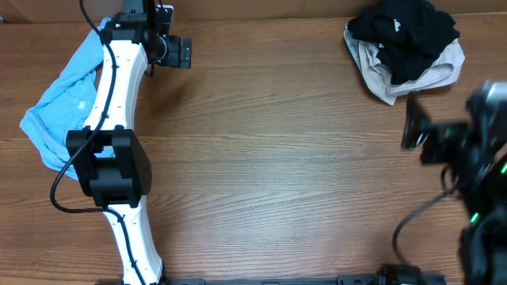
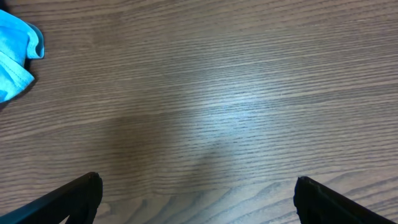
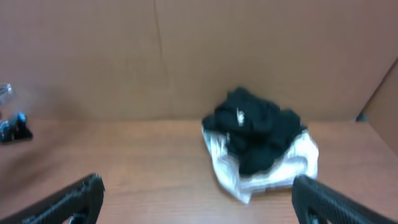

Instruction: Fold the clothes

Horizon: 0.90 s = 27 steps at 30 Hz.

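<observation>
A crumpled black garment (image 1: 404, 32) lies on top of a white-beige garment (image 1: 388, 79) at the table's far right corner. Both show in the right wrist view, the black one (image 3: 255, 127) above the white one (image 3: 273, 171), bunched up. A light blue garment (image 1: 63, 103) lies crumpled at the far left, partly under my left arm; its edge shows in the left wrist view (image 2: 15, 56). My left gripper (image 1: 182, 53) (image 2: 198, 199) is open and empty over bare wood at the far left. My right gripper (image 1: 413, 127) (image 3: 199, 199) is open and empty, in front of the black heap, and blurred.
The wooden table (image 1: 277, 158) runs across the whole view. A brown cardboard wall (image 3: 186, 56) stands behind its far edge. My left arm's white links (image 1: 119, 158) cross the left side of the table.
</observation>
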Motion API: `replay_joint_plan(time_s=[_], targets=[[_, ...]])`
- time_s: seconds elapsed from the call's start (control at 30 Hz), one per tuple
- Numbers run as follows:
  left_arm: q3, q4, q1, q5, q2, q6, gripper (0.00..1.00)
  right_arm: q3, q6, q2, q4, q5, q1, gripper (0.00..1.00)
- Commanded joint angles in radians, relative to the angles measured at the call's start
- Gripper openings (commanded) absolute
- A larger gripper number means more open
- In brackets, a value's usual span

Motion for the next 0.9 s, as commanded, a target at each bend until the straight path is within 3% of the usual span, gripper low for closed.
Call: replay_joint_plan(time_s=[0.0, 0.1, 0.23, 0.6, 0.87], targets=[[-0.004, 0.000, -0.003, 0.000, 0.011, -0.006, 1.00, -0.203, 0.005, -0.151, 0.074, -0.002, 0.004, 1.00], [-0.004, 0.000, -0.003, 0.000, 0.011, -0.006, 1.00, -0.371, 0.040, -0.287, 0.162, 0.008, 0.003, 1.00], [-0.004, 0.000, -0.003, 0.000, 0.011, -0.006, 1.00, -0.563, 0.211, -0.423, 0.252, 0.081, 0.004, 1.00], [-0.004, 0.000, -0.003, 0.000, 0.011, -0.006, 1.00, -0.948, 0.209, -0.627, 0.531, 0.096, 0.005, 1.00], [-0.004, 0.000, -0.003, 0.000, 0.011, -0.006, 1.00, -1.078, 0.220, -0.716, 0.703, 0.096, 0.006, 1.00]])
